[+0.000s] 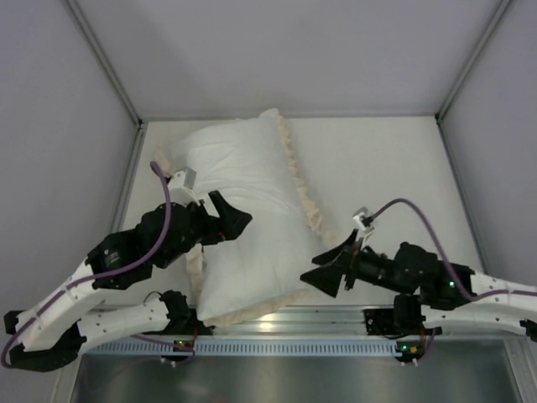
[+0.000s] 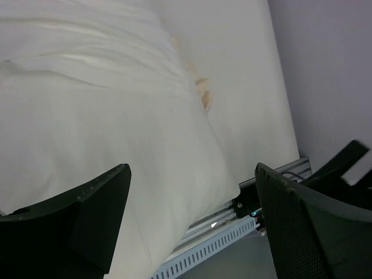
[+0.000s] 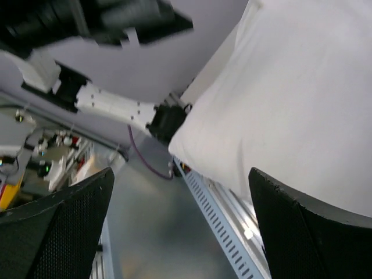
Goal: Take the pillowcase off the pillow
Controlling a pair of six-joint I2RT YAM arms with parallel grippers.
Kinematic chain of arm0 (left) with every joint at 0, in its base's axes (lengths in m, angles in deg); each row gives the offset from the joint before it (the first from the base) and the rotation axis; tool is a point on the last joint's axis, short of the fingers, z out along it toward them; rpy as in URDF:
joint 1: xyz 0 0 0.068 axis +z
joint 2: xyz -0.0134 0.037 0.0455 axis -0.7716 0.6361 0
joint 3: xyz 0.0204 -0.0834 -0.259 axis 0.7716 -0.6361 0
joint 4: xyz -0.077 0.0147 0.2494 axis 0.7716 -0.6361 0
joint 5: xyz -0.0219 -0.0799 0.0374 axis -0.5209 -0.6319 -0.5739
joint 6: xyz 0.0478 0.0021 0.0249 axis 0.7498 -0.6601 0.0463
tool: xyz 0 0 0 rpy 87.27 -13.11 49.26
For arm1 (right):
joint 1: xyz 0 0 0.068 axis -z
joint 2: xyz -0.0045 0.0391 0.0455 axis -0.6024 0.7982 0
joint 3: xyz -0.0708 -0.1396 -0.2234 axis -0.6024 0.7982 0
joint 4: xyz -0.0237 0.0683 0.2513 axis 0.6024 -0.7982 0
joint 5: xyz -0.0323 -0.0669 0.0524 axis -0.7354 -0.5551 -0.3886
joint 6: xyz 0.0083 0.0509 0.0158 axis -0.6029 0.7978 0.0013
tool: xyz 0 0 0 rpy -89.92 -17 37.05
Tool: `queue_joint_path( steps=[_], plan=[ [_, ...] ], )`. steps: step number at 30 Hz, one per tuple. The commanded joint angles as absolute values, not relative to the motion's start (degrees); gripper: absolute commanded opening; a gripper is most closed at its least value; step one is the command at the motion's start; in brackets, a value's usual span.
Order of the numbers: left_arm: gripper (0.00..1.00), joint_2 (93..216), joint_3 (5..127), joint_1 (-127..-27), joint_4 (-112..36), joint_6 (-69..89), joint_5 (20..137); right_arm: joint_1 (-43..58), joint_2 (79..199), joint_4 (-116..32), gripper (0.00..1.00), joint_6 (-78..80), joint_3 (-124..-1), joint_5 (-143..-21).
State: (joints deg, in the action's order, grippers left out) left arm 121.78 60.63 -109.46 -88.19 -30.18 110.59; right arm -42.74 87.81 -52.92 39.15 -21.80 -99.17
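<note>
The pillowcase (image 1: 247, 180) is lying white face up on the counter (image 1: 386, 168), slanting from the far left corner toward the near edge. Its cream frill (image 1: 304, 197) is running down the right side and round the near end. It is looking plump, so the pillow is most likely sitting inside, hidden. The work is therefore looking barely begun, with both arms lining up for a grip.

The left claw (image 1: 228, 218) is hovering over the cover's left middle, spread wide and pinching nothing. The right claw (image 1: 325, 269) is hanging just beside the near right corner, likewise spread and empty.

The next move is calling for one claw pinching only loose cloth at the open end while the other is pinning the filling. Which end is open, I cannot tell.

The counter is looking pale and smooth, with a metal rail (image 1: 336, 319) along its near edge and grey walls (image 1: 294, 50) closing it in.
</note>
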Motion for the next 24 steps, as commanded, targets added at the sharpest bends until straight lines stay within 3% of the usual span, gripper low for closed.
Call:
queue_joint_path(
  steps=[1, 5, 9, 11, 15, 17, 24],
  plan=[
    [0.9, 128.4, 56.8, -109.6, -89.0, -29.3, 105.0, -42.9, 85.1, -68.3, 0.94, 36.5, -30.3, -121.1],
    [0.89, 131.9, 54.0, -110.6, -83.2, -28.3, 98.9, -39.0, 93.1, -71.3, 0.95, 34.9, -32.9, -130.7],
    [0.89, 135.4, 56.4, -116.2, -82.5, -28.6, 103.6, -21.9, 104.9, -72.0, 0.92, 34.9, -33.1, -118.2],
    [0.88, 135.1, 56.9, -119.0, -82.3, -30.0, 105.5, -20.4, 108.9, -70.6, 0.86, 34.8, -31.8, -118.9],
    [0.84, 134.4, 56.8, -122.2, -82.6, -31.1, 108.0, -20.3, 112.3, -66.8, 0.81, 34.6, -27.4, -117.6],
    [0.84, 133.4, 56.0, -122.6, -83.2, -32.2, 108.7, -20.6, 115.6, -60.8, 0.78, 32.9, -25.6, -108.8],
    [0.86, 129.8, 53.5, -122.6, -94.4, -39.2, 120.6, -37.5, 120.5, -34.6, 0.79, 32.6, -20.2, -92.0]
  ],
)
